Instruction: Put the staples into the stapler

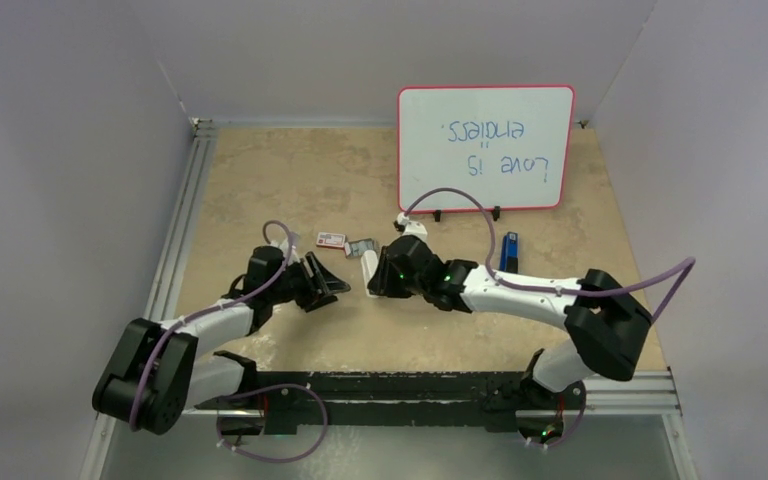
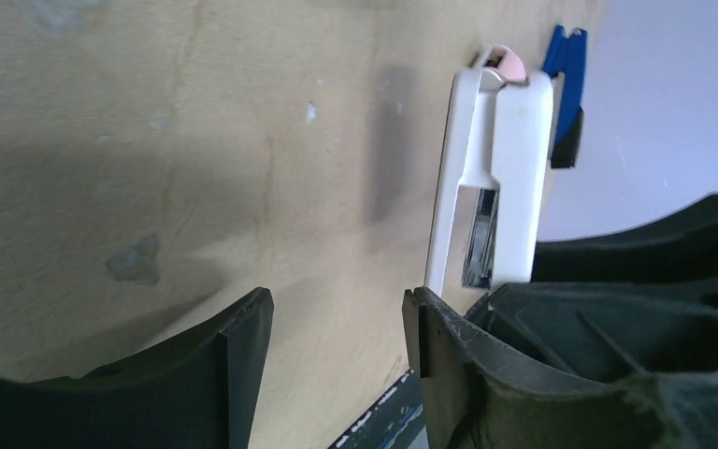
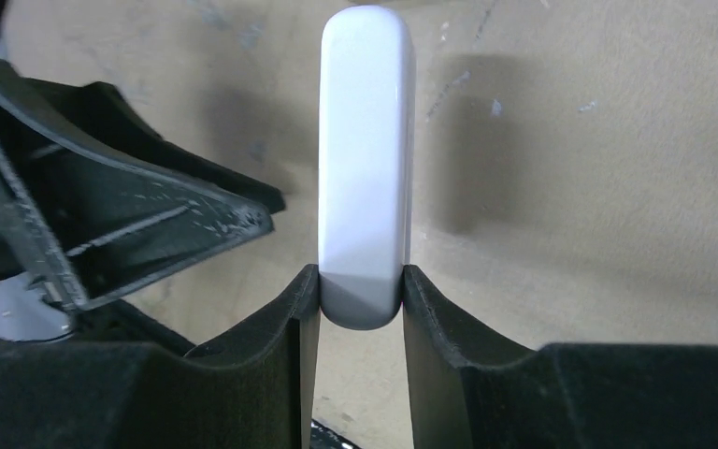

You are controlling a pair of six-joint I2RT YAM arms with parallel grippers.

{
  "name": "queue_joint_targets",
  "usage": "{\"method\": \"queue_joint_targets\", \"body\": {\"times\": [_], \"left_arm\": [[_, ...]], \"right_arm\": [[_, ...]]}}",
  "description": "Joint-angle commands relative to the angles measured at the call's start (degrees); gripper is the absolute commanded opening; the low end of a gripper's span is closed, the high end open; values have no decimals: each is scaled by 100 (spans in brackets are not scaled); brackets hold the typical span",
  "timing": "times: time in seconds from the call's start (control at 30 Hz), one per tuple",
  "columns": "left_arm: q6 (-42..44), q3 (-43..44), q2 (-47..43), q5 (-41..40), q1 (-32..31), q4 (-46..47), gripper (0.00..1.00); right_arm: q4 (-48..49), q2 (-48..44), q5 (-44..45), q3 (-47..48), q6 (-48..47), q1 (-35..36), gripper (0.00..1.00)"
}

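Observation:
A tool (image 1: pixel 508 251), blue on top with a black base, lies right of centre near the whiteboard; its blue end shows in the left wrist view (image 2: pixel 566 65). The staples (image 1: pixel 364 247), a small grey metallic block, lie on the table between the two grippers. My right gripper (image 1: pixel 378 280) (image 3: pixel 360 290) is shut on the end of the stapler, a white oblong bar (image 3: pixel 366 159), held off the table. That bar also shows in the left wrist view (image 2: pixel 495 168) with a small pink piece (image 2: pixel 507 62) at its far end. My left gripper (image 1: pixel 330 283) (image 2: pixel 337 337) is open and empty, just left of the bar.
A little red-and-white box (image 1: pixel 331 239) lies just left of the staples. A red-framed whiteboard (image 1: pixel 485 145) stands upright at the back right. White walls close in the table (image 1: pixel 280 170) on three sides, and a metal rail runs along its left edge.

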Motion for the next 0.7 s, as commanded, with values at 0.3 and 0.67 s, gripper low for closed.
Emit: {"method": "queue_joint_targets", "body": {"times": [0.3, 0.67], "left_arm": [[-269, -193, 628, 1329, -63, 2230, 55], [-300, -127, 906, 1464, -156, 2447, 37]], "right_arm": [[1501, -566, -1356, -615, 242, -360, 26], [1815, -653, -1652, -684, 277, -452, 25]]}}
